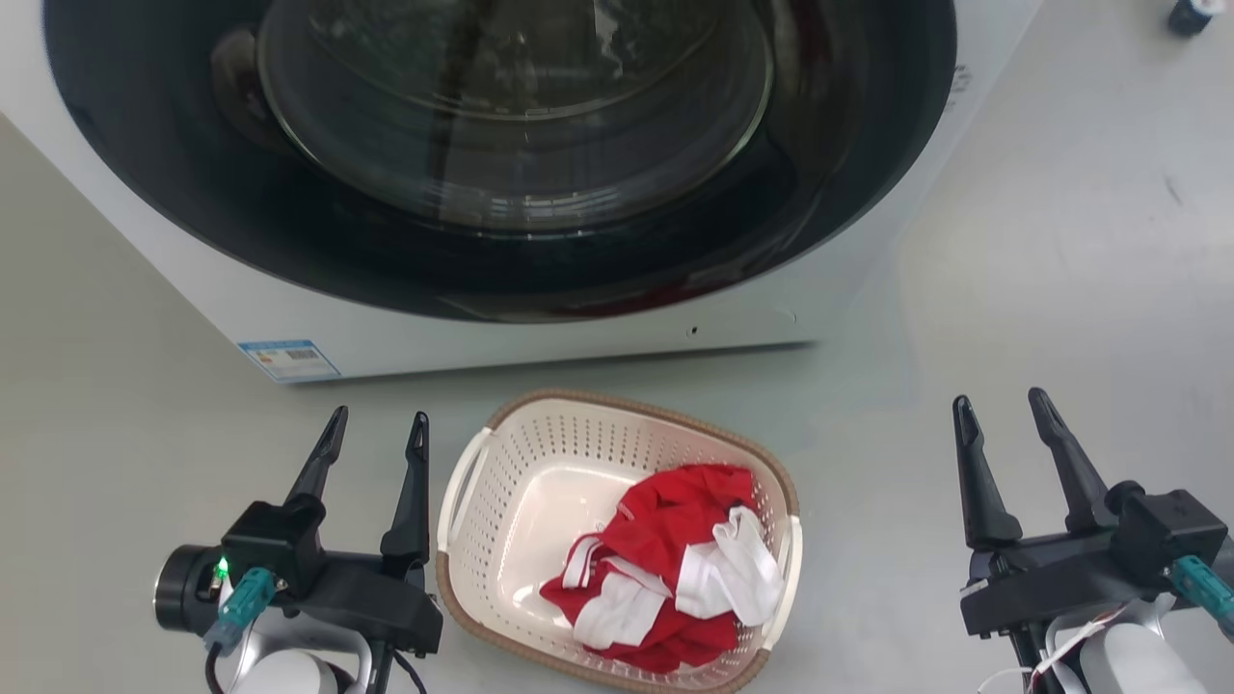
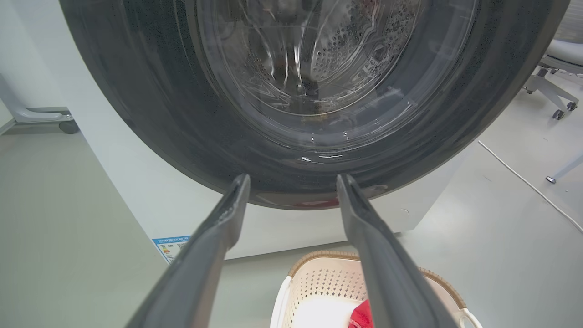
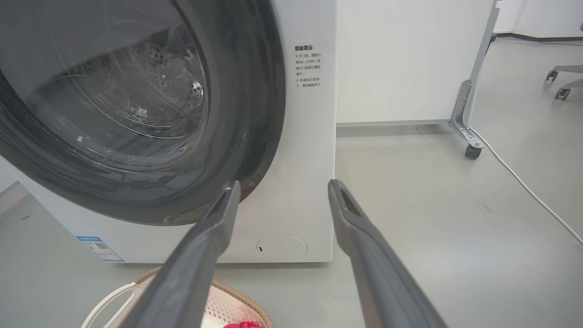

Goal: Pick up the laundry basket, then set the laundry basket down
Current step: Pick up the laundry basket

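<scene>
Left gripper: two long dark fingers spread apart, nothing between them, tips pointing toward the washer. It sits just beside the left white loop handle of the cream-white perforated plastic laundry basket with brown woven-look rim, not touching it as far as the head view shows. Right gripper: fingers likewise parted and empty, well apart from the basket's right side, over bare grey floor. The basket rests flat on the floor directly in front of the white front-loading washing machine with dark round glass door, between the two grippers but nearer the left one. Inside it lies a crumpled heap of red and white garments, bunched toward the near right corner. Progress, judged: neither handle is gripped and the basket is not raised, so the pick-up has not begun. Remaining: close in on the handles or rim, the right arm having farther to go, then lift and set down.
</scene>
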